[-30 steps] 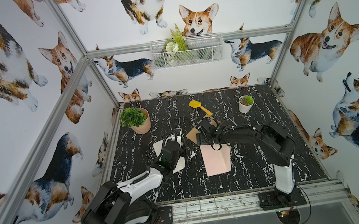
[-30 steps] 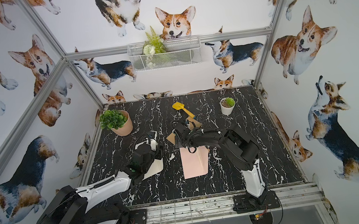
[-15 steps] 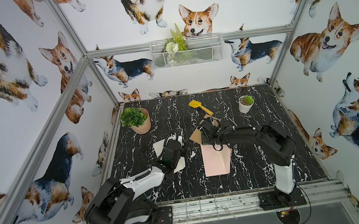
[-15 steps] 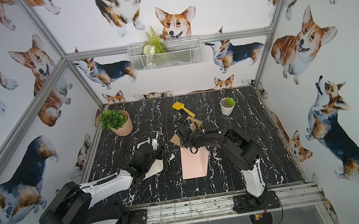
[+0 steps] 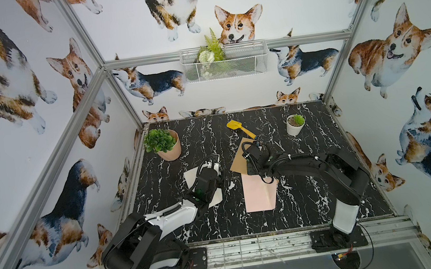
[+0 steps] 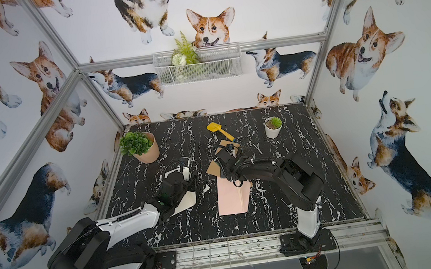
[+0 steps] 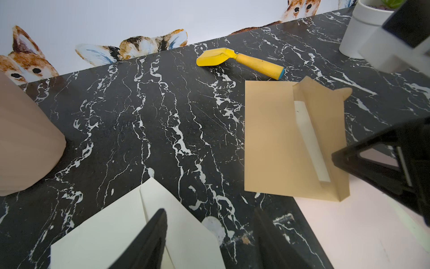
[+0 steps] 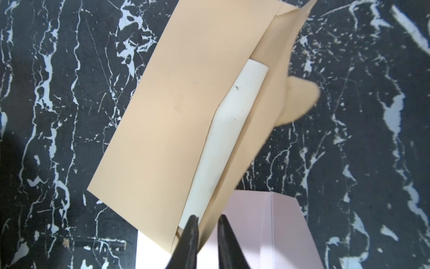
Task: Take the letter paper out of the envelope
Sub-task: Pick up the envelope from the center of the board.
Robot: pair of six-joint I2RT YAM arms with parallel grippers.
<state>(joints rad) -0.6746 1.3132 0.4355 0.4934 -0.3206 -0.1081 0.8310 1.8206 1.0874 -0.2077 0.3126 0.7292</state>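
far left stands the peach plant pot (image 5: 169, 150), out of my way. next, my left pincer (image 7: 209, 212) hangs spread above the white envelope (image 7: 104, 228) with nothing between its jaws; it has not stirred in the last second. right of it the pink envelope (image 5: 259, 193) lies flat on the black marble table (image 5: 219, 223). overlapping its far end is the tan envelope (image 8: 167, 121), flap lifted and mouth open.

the change is at my right pincer (image 8: 207, 223). 1 second ago its jaws stood wide; now they are drawn nearly together with the tan envelope's flap-side corner between them. i read that as a pinch on the envelope, not on the letter. the letter paper (image 8: 230, 130) is still inside, a white strip showing along the open mouth, its near end just beside 1 of my fingers (image 8: 190, 237). so i judge the task barely begun: this grip can steady or lift the envelope, and the paper still wants drawing out.

behind the tan envelope lies the yellow scoop (image 7: 232, 60); further right, the small white pot (image 5: 295, 127).

writing: none i can read. no brand or label shows on any of the 3 envelopes, only a few dark specks on the paper.
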